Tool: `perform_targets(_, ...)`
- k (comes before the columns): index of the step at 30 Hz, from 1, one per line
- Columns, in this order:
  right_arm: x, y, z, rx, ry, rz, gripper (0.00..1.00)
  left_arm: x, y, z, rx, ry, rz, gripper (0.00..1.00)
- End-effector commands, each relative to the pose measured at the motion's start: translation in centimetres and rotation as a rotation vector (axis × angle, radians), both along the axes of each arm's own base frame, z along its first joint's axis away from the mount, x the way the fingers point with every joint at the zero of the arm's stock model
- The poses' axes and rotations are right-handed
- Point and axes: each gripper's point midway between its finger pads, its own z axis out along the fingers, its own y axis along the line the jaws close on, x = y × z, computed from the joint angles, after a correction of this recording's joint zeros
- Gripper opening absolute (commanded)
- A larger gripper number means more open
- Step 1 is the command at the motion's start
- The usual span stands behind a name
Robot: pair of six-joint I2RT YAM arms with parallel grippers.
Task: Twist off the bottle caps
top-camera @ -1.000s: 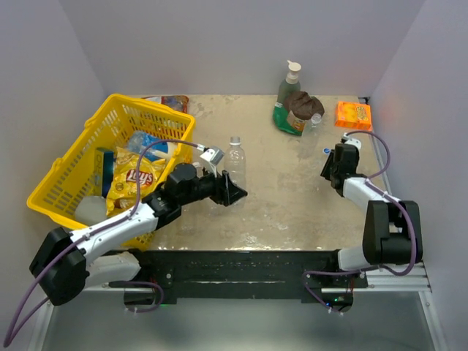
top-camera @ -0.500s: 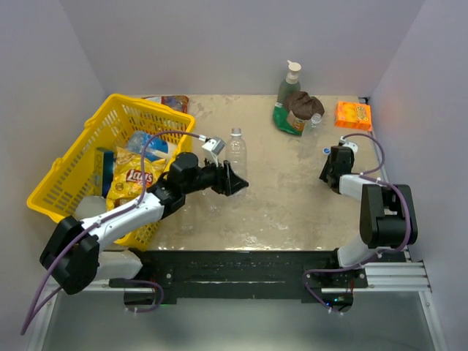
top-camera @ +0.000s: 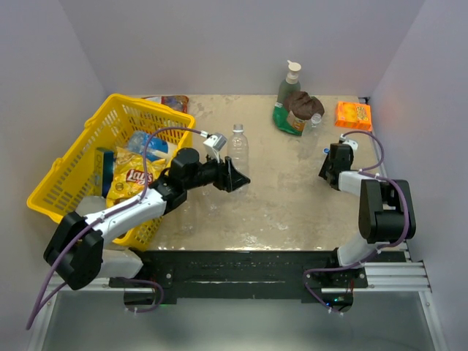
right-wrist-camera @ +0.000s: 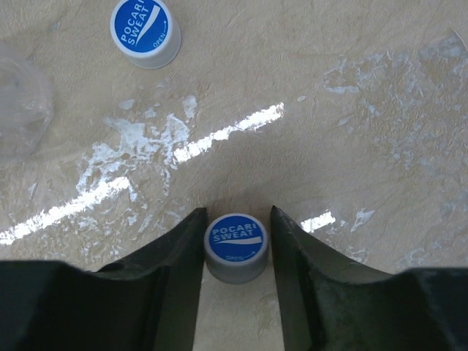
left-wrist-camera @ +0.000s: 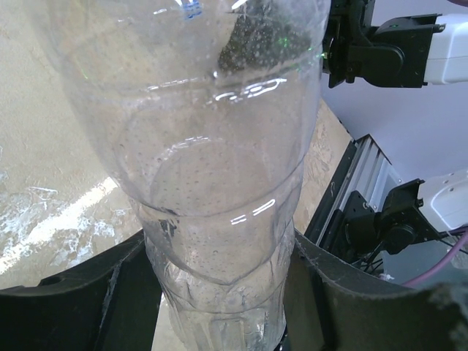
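Observation:
A clear ribbed bottle (top-camera: pixel 236 150) with no cap (top-camera: pixel 236 129) is held upright above mid-table. My left gripper (top-camera: pixel 235 178) is shut on its lower body; in the left wrist view the bottle (left-wrist-camera: pixel 219 183) fills the space between both black fingers (left-wrist-camera: pixel 80 300). My right gripper (right-wrist-camera: pixel 235 219) is low over the table at the right, open, with a blue-topped cap (right-wrist-camera: pixel 235 247) resting on the table between its fingers, a thin gap on the right side. A second loose blue cap (right-wrist-camera: pixel 145 31) lies farther off, also seen in the top view (top-camera: pixel 327 151). Another clear bottle (top-camera: pixel 315 121) stands at the back.
A yellow basket (top-camera: pixel 73 157) with snack bags sits at the left. A green pump bottle (top-camera: pixel 289 84), a brown object (top-camera: pixel 301 102) and an orange packet (top-camera: pixel 354 115) are at the back right. Crinkled clear plastic (right-wrist-camera: pixel 22 102) shows at the right wrist view's left edge.
My left gripper has moved a little farther from the near edge and the bottle is slightly farther back. My right gripper has moved slightly down toward the table.

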Motion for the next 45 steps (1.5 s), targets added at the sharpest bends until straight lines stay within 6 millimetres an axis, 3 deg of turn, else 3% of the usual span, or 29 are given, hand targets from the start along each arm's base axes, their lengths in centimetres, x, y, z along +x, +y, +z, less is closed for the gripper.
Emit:
perform_targets(1, 1.4, -0.7, 1.8, -0.023, -0.069, -0.033, 0.50, 0.8, -0.4, 2.9, -0.045, -0.098, -0.020, 0.37)
perform_targets(18, 1.4, -0.4, 2.2, -0.018, -0.087, -0.004, 0.58, 0.3, 0.5, 3.3, -0.047, -0.107, 0.004, 0.37)
perform_targets(21, 1.7, -0.2, 3.6, -0.014, -0.104, 0.004, 0.60, 0.2, 0.6, 3.5, -0.031, -0.122, -0.002, 0.37)
perform_targets(22, 1.8, -0.3, 4.2, -0.021, -0.110, 0.000, 0.60, 0.3, 0.6, 3.5, -0.021, -0.127, -0.005, 0.37)
perform_targets(23, 2.2, -0.6, 6.3, -0.033, -0.153, -0.003, 0.61, 0.5, 0.6, 3.7, -0.014, -0.137, -0.004, 0.37)
perform_targets(25, 1.7, -0.8, 7.9, -0.035, -0.166, -0.016, 0.64, 0.4, 0.7, 3.2, 0.023, -0.150, -0.019, 0.37)
perform_targets(26, 1.7, -0.7, 10.2, -0.024, -0.219, -0.024, 0.64, 0.5, 0.6, 3.4, 0.030, -0.159, -0.026, 0.37)
perform_targets(29, 0.6, -0.7, 13.1, 0.009, -0.257, -0.041, 0.65, 0.2, 0.4, 3.1, 0.060, -0.170, -0.057, 0.36)
perform_targets(32, -0.4, 0.2, 18.9, 0.029, -0.364, 0.002, 0.65, -1.0, -0.5, 3.2, 0.069, -0.189, -0.125, 0.36)
perform_targets(34, -1.2, 2.2, 22.8, 0.078, -0.442, 0.119, 0.65, -2.4, -1.4, 3.3, 0.059, -0.190, -0.185, 0.36)
perform_targets(35, -1.0, 3.3, 25.8, 0.099, -0.497, 0.175, 0.65, -2.9, -1.6, 2.9, 0.056, -0.183, -0.205, 0.36)
perform_targets(37, -1.3, 7.2, 27.4, 0.216, -0.483, 0.368, 0.62, -4.0, -2.3, 3.1, 0.019, -0.175, -0.246, 0.36)
perform_targets(38, -1.3, 8.9, 30.1, 0.264, -0.519, 0.455, 0.61, -4.6, -2.4, 2.6, 0.011, -0.157, -0.261, 0.36)
perform_targets(41, -2.5, 15.1, 33.1, 0.425, -0.499, 0.718, 0.59, -6.1, -2.9, 2.4, -0.029, -0.125, -0.303, 0.36)
perform_targets(45, -5.8, 23.4, 35.0, 0.557, -0.398, 1.040, 0.63, -7.4, -3.2, 1.8, -0.033, -0.089, -0.314, 0.36)
